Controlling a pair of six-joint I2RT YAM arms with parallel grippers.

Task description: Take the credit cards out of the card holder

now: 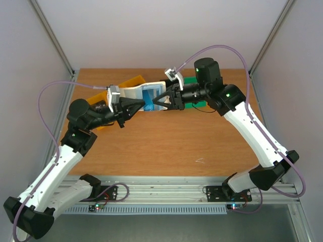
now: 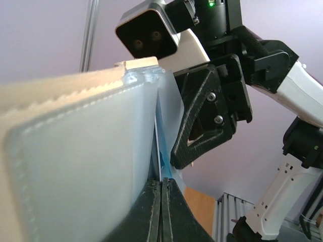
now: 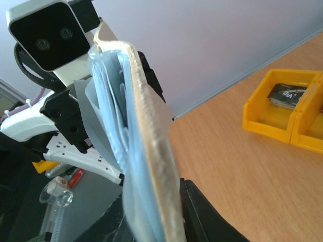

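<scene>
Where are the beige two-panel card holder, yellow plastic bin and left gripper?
beige card holder [image 1: 133, 92]: top view, outer panel.
yellow plastic bin [image 3: 265, 126]: right wrist view, front wall.
left gripper [image 2: 161, 185]: left wrist view, between fingertips.

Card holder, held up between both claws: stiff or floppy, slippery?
Card holder probably semi-stiff: its stitched panel stands upright, barely curved. Inner sleeves look thin, likely floppy and slick. Likely light: held aloft by its edges alone.

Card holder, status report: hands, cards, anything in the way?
Left hand shut on thin blue edge inside beige two-panel card holder. Right hand grips its outer panel. Holder aloft between both; nothing blocking.
</scene>
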